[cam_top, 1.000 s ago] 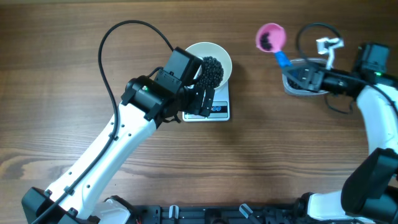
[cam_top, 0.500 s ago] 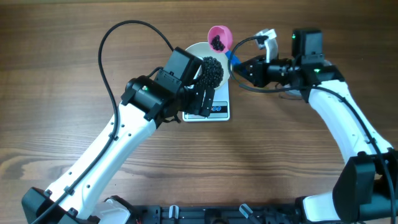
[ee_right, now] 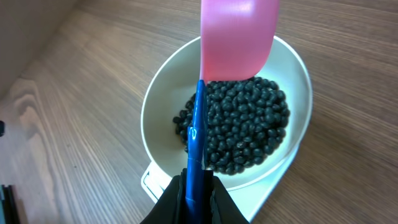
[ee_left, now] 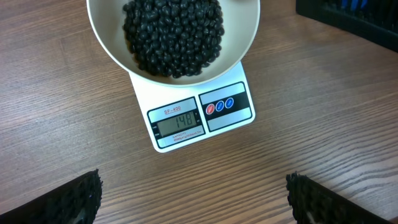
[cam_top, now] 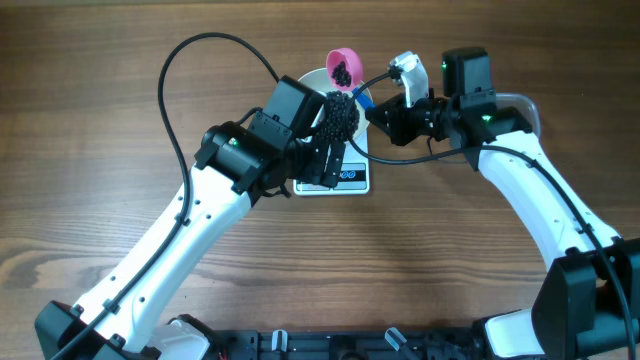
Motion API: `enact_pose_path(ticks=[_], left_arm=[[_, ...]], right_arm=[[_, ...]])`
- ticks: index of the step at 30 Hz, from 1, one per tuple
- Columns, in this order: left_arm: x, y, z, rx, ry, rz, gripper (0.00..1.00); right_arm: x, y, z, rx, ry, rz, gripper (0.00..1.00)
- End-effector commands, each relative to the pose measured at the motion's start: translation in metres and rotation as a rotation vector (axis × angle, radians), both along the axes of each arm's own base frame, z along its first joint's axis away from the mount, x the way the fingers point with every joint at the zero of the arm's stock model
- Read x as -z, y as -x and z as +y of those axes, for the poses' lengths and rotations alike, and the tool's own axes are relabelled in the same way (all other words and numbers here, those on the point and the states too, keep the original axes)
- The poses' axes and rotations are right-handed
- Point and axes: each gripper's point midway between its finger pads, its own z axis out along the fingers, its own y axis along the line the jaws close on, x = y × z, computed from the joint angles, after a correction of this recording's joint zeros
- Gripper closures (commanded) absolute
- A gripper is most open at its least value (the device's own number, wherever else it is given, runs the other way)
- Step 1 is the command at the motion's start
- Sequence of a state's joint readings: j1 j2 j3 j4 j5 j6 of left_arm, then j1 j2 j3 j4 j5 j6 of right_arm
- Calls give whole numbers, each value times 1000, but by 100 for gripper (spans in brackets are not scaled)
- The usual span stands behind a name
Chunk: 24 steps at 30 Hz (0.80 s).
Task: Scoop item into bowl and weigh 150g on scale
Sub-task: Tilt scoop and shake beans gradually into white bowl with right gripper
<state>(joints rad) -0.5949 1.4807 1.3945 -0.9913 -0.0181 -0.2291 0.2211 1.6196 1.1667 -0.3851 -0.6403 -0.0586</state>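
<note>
Soft, even light from above fills the overhead view: the table [cam_top: 450,250] shows its grain plainly and the left arm [cam_top: 170,240] casts only a faint, diffuse shadow. The left wrist view is bright and sharp on the scale [ee_left: 186,140], its display crisp, and on the item [ee_left: 174,34] in the glossy bowl [ee_left: 245,37], while the fingertips [ee_left: 68,199] of the left gripper [ee_left: 196,202] are dark blurs in the bottom corners. In the right wrist view the pink scoop [ee_right: 236,37], near the lens, looks soft and featureless, a thin glare streak runs along its blue handle [ee_right: 196,137], and the top left corner is dim.
</note>
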Motion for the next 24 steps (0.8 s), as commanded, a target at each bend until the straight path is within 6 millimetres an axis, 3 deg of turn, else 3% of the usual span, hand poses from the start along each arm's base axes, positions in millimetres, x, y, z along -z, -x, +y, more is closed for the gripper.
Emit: enact_pose_path(ticks=[1, 5, 9, 12, 16, 19, 24], left_arm=[[-10, -1, 0, 10, 4, -32, 0], [-10, -1, 0, 10, 4, -32, 0], [-10, -1, 0, 10, 4, -32, 0], [-10, -1, 0, 10, 4, -32, 0], [-10, -1, 0, 10, 4, -32, 0], [-10, -1, 0, 10, 4, -32, 0], [-10, -1, 0, 10, 4, -32, 0]], right_arm=[[6, -8, -7, 25, 63, -33, 96], [3, 8, 5, -85, 19, -29, 96], [10, -3, -8, -16, 98, -49, 96], [5, 9, 3, -80, 31, -20, 96], [10, 1, -5, -33, 82, -32, 96], [6, 15, 6, -114, 23, -12, 96], [14, 1, -9, -31, 118, -39, 96]])
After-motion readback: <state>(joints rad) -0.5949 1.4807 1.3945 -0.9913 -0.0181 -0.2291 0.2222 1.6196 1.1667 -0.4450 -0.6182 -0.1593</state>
